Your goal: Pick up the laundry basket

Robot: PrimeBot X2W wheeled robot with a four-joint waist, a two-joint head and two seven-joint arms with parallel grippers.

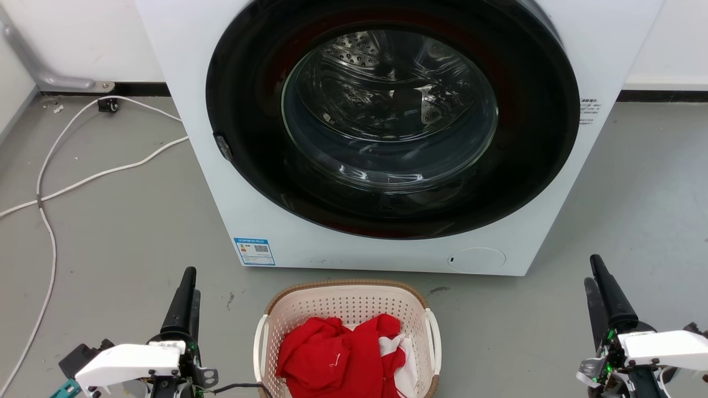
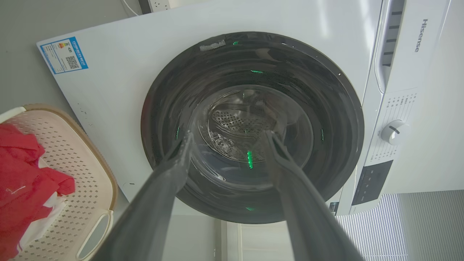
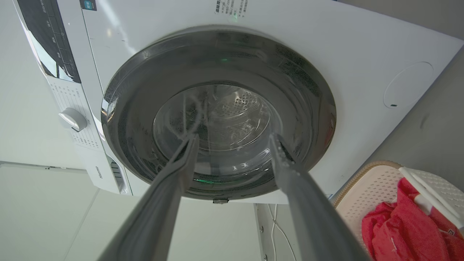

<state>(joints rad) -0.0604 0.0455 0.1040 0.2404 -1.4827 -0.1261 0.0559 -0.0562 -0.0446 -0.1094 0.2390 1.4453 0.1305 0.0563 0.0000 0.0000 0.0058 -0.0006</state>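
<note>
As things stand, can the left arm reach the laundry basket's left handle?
Probably yes: the left gripper is open beside the laundry basket, with bare floor between it and that handle.

The head view looks down on the washer (image 1: 387, 257) and laundry basket (image 1: 343, 286), which both wrist views face from low, close, opposite sides.

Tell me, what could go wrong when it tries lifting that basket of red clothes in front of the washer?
1. The laundry basket has slim white side handles; the left gripper and right gripper both stand open and wide of it, so a one-sided grip might tip it.
2. The red clothes are heaped inside and could spill if it tilts.
3. The washer stands close behind; a forward swing might bump it.
</note>
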